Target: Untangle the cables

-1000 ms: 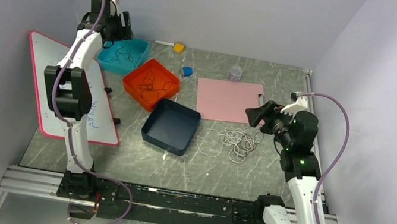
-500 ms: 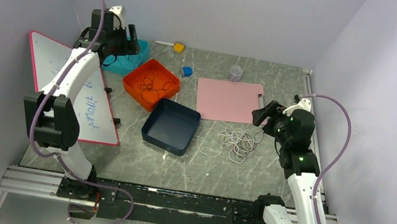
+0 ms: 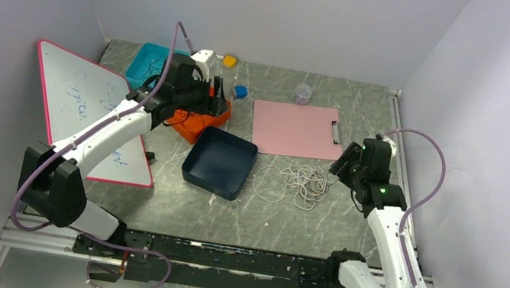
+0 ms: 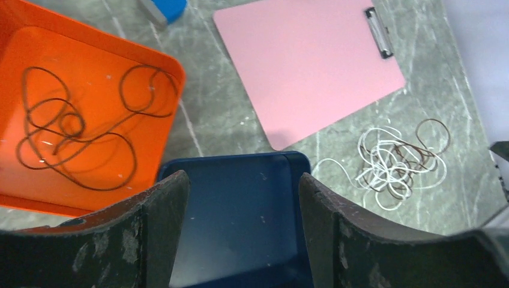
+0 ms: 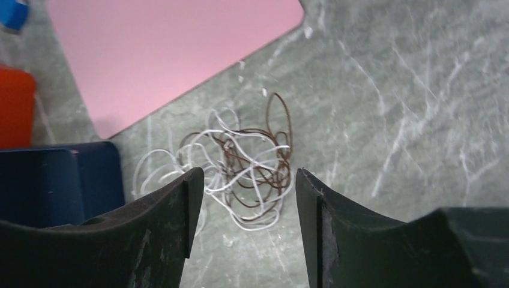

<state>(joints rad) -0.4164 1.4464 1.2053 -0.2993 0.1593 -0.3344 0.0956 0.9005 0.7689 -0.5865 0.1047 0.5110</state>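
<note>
Since the right end effector (image 3: 342, 162), off the near right corner of the pink clipboard (image 3: 293, 128), and the left end effector (image 3: 216, 99), left of it, both stand open and empty, the cables (image 3: 301, 182) tangled on the tabletop (image 3: 285, 226) just nearside of it appear to be at the approach stage, next needing a descent onto one outer strand.

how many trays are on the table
3: a teal tray at the far left, partly hidden behind the left arm; an orange tray next to it; a navy tray nearer the arms' bases.
</note>
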